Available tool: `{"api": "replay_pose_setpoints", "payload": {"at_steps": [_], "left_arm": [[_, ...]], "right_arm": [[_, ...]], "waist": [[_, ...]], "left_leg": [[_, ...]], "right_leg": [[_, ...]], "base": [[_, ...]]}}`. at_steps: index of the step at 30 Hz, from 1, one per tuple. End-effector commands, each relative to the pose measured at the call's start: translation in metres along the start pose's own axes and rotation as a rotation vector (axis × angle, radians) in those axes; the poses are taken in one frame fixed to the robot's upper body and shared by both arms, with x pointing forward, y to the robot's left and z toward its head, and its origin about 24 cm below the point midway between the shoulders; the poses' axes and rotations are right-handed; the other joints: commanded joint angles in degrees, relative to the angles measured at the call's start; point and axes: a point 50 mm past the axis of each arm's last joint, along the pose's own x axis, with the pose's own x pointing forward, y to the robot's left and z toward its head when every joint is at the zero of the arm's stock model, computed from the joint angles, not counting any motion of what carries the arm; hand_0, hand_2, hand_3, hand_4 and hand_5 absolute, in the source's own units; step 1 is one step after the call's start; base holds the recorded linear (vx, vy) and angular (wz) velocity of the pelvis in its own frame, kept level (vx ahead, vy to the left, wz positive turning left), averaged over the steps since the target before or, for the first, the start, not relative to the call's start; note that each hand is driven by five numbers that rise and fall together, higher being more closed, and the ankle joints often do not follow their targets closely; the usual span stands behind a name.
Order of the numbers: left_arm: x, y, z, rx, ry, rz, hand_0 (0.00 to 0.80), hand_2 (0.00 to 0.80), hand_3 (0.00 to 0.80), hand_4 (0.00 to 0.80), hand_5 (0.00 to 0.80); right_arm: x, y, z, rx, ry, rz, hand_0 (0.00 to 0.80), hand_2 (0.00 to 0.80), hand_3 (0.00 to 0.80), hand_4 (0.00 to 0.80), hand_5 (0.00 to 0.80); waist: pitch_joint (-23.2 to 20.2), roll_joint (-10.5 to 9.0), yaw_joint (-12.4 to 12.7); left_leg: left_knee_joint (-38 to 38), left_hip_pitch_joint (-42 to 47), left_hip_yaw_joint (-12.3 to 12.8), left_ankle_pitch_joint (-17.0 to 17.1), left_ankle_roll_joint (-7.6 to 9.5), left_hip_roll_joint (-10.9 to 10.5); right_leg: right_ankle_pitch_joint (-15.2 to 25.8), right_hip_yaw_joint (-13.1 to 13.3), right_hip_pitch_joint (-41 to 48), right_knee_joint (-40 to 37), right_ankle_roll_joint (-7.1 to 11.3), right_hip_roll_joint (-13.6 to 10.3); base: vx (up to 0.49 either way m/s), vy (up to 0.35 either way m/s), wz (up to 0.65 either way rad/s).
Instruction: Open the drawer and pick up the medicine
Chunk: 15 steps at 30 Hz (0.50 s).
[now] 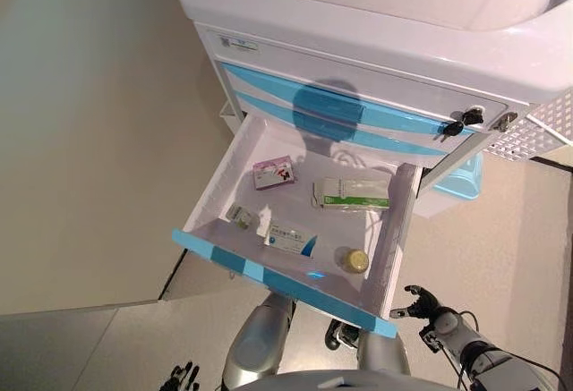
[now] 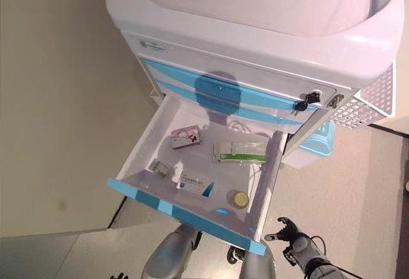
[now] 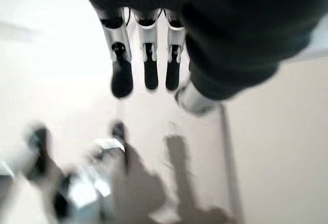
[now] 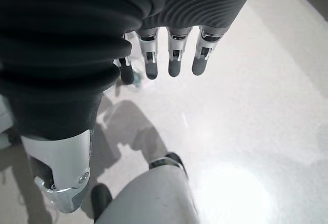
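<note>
The cart's lower drawer (image 1: 269, 275) is pulled out, white with a blue front. Inside lie a pink medicine box (image 1: 274, 173), a green-and-white box (image 1: 352, 193), a blue-and-white box (image 1: 289, 238), a small packet (image 1: 240, 216) and a round yellow jar (image 1: 356, 260). My right hand (image 1: 421, 304) hangs below the drawer's front right corner, apart from it, fingers spread and empty; in the right wrist view its fingers (image 4: 174, 60) are straight over bare floor. My left hand (image 1: 182, 378) shows at the bottom edge, low and left of the drawer, with straight fingers (image 3: 148, 65) holding nothing.
The white cart (image 1: 376, 42) has two shut blue-striped drawers above the open one and a key (image 1: 461, 123) in its lock. A mesh basket (image 1: 537, 131) hangs on its right side, with a light blue bin (image 1: 461, 181) below. A beige wall stands to the left.
</note>
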Motion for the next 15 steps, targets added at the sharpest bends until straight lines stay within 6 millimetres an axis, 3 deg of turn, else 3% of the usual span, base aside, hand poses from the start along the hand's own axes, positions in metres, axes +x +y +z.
{"api": "replay_pose_setpoints", "payload": {"at_steps": [1, 6, 10, 15], "left_arm": [[-0.005, 0.027, 0.013, 0.153, -0.008, 0.132, 0.000, 0.000, 0.000, 0.000, 0.000], [-0.002, 0.026, 0.028, 0.265, -0.032, 0.218, 0.000, 0.000, 0.000, 0.000, 0.000], [0.005, 0.005, 0.031, 0.523, -0.039, 0.206, 0.000, 0.000, 0.000, 0.000, 0.000], [0.010, -0.018, 0.037, 0.674, -0.075, 0.164, 0.000, 0.000, 0.000, 0.000, 0.000]], "right_arm": [[-0.001, -0.019, 0.000, 0.029, -0.035, -0.057, 0.000, 0.000, 0.000, 0.000, 0.000], [0.001, -0.014, 0.007, 0.051, -0.042, -0.062, 0.000, 0.000, 0.000, 0.000, 0.000], [0.001, -0.006, 0.012, 0.082, -0.055, -0.062, 0.000, 0.000, 0.000, 0.000, 0.000], [-0.001, 0.000, 0.016, 0.116, -0.098, -0.054, 0.000, 0.000, 0.000, 0.000, 0.000]], "waist": [[-0.10, 0.44, -1.46], [-0.62, -0.85, -2.55], [-0.96, -2.64, -4.57], [-1.42, -4.24, -5.94]], "left_leg": [[-0.52, -0.12, 3.61, 0.81, 5.74, -1.92], [-2.78, 0.84, 4.85, 1.28, 5.75, -1.49], [-6.76, 3.96, 7.19, 2.05, 5.72, -0.56], [-10.50, 7.61, 9.27, 2.57, 5.54, 0.39]], "right_leg": [[11.47, 3.88, 1.97, -8.84, 3.93, -0.11], [12.85, 4.66, 2.23, -11.06, 4.32, 0.23], [15.01, 6.63, 3.87, -14.81, 5.03, 1.17], [16.66, 8.10, 6.13, -18.52, 5.60, 2.35]], "base": [[0.015, 0.010, -0.05], [0.031, 0.033, -0.05], [0.041, 0.037, -0.37], [0.038, 0.015, -0.36]]}}
